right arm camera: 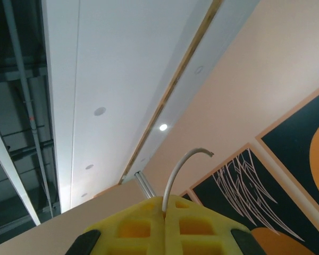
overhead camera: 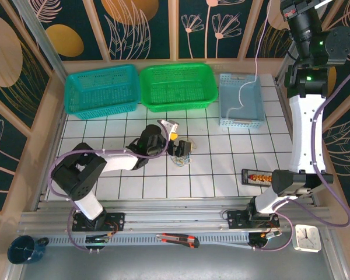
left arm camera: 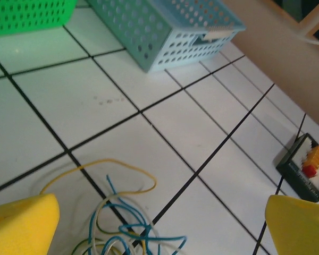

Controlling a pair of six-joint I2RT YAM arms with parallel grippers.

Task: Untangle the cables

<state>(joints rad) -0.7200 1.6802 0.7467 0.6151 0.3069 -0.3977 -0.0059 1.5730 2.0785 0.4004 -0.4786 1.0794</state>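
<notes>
My left gripper [left arm camera: 160, 226] is hanging wide open over the cables [overhead camera: 184, 153], a looped bunch on the centre tiles [overhead camera: 221, 169] with no clear axis. My right gripper [right arm camera: 165, 212] is pinching 1 white cable [right arm camera: 175, 175], which is running down into the blue basket [overhead camera: 240, 122].

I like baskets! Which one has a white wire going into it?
The light blue basket on the right: a white cable drops into it. The teal basket and green basket look empty.

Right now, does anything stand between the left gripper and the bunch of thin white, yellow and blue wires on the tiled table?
Nothing visible does. The left gripper is open above the bunch of thin white, yellow and blue wires, which lies on the white tiles between its yellow fingers, nothing over it.
</notes>
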